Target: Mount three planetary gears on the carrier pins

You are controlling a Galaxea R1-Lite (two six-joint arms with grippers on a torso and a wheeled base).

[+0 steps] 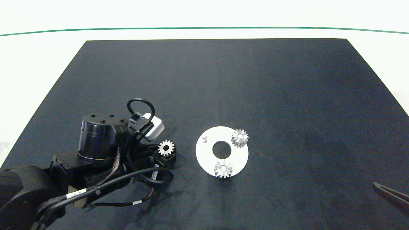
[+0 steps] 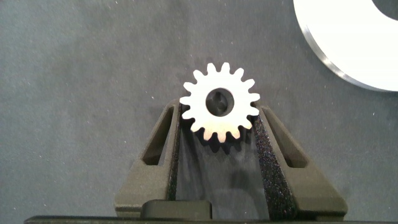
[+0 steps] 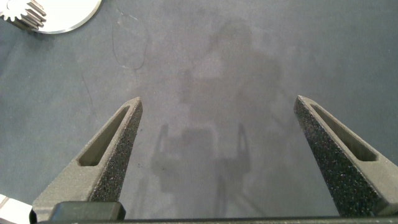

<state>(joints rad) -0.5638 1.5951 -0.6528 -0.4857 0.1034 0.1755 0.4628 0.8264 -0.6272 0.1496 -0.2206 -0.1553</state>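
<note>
From above, the white carrier disc (image 1: 238, 159) lies on the dark surface (image 1: 287, 95) with two planetary gears already seated on pins: one at the far right of the disc (image 1: 240, 137), one at its near edge (image 1: 223, 169). The third carrier pin (image 1: 204, 138) stands bare on the disc's left side. The third gear (image 1: 166, 148) sits at the tip of the left gripper (image 1: 166, 152), left of the disc and well clear of it. The right gripper (image 1: 391, 195) shows only as a finger tip at the right edge, parked away from the work.

From the left wrist, the left gripper (image 2: 219, 127) is closed on the gear (image 2: 220, 106), the foam-lined fingers (image 2: 268, 149) pinching the teeth on opposite sides near the tips, bore facing the camera and unobstructed. A part of the disc rim (image 2: 336, 50) shows nearby. The gear looks like solid metal: stiff, small, dense for its size, with smooth flanks that could slip or rotate in a shallow pinch. I judge that holding across the toothed rim is right, since it keeps the bore free for the pin.

From the right wrist, the right gripper (image 3: 217, 112) is spread wide and empty above bare surface, with the disc's edge (image 3: 74, 18) and a seated gear (image 3: 25, 14) in the corner
</note>
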